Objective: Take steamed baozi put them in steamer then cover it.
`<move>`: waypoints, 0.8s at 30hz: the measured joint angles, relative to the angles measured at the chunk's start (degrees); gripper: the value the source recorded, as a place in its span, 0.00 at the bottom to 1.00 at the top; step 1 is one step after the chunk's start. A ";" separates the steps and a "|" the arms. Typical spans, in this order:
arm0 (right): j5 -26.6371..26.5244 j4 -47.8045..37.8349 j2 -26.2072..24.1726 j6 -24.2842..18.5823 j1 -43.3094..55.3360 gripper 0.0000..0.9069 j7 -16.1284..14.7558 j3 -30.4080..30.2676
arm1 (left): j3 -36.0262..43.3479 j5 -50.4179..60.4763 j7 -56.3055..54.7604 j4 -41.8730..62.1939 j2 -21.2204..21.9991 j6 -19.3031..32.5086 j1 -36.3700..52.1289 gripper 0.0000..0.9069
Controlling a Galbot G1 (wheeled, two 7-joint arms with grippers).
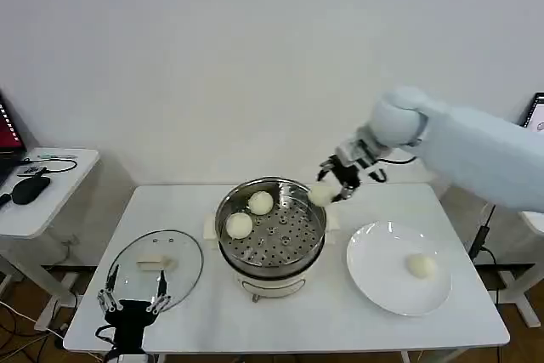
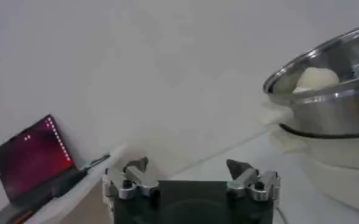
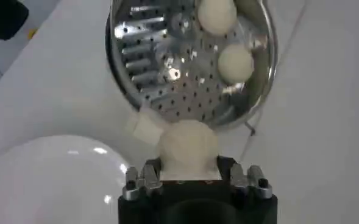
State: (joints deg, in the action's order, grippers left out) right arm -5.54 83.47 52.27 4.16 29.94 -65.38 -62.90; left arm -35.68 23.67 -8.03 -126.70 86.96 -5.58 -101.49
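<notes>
right tool [image 1: 330, 186] pinched a round off-white dough bun [image 1: 320, 195] just above the shiny round steel steamer's [image 1: 228, 210] far right rim, its open tray lying inward; left tool [image 1: 132, 301] hung spread beside the steamer's glass lid [image 1: 183, 248].

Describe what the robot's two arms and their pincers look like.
The right arm has a pale light-blue shell and a rounded white wrist joint; its right pincer is black with silver metal finger mounts. The left pincer matches: black body, silver-jointed fingers with dark tips.
</notes>
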 measured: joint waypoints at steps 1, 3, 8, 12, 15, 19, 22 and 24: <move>0.05 -0.19 1.07 -0.24 -0.17 0.69 0.06 -0.27 | -0.10 0.02 -0.04 -0.01 0.03 0.00 -0.06 1.00; 0.32 -0.37 3.24 -0.92 -0.68 0.69 0.14 -0.89 | -0.34 0.19 -0.13 -0.05 0.02 0.02 -0.16 1.00; 1.64 -0.58 7.19 -3.24 -1.88 0.69 0.48 -2.54 | -1.03 0.24 -0.16 -0.79 -0.16 -0.01 -0.48 1.00; 3.91 -1.01 9.61 -5.79 -2.79 0.69 0.62 -3.96 | -1.27 0.28 -0.18 -1.42 -0.01 -0.03 -0.60 1.00; 5.26 -1.05 10.66 -7.66 -3.46 0.69 0.85 -4.84 | -1.34 0.38 -0.25 -1.56 0.18 -0.03 -0.71 1.00; 6.83 -0.69 11.52 -9.83 -4.25 0.69 1.29 -5.59 | -1.54 0.55 -0.30 -1.62 0.27 -0.02 -0.57 1.00; 7.73 -0.20 11.77 -11.43 -4.86 0.69 1.61 -6.13 | -1.64 0.55 -0.33 -1.63 0.40 -0.02 -0.38 1.00; 8.40 -0.03 11.94 -12.37 -5.25 0.69 1.86 -6.33 | -1.58 0.60 -0.37 -1.64 0.51 -0.02 -0.38 1.00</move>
State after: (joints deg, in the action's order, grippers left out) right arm 2.87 83.44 64.20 -8.21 24.69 -63.52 -69.23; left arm -37.25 24.27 -8.40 -128.34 87.46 -5.59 -101.88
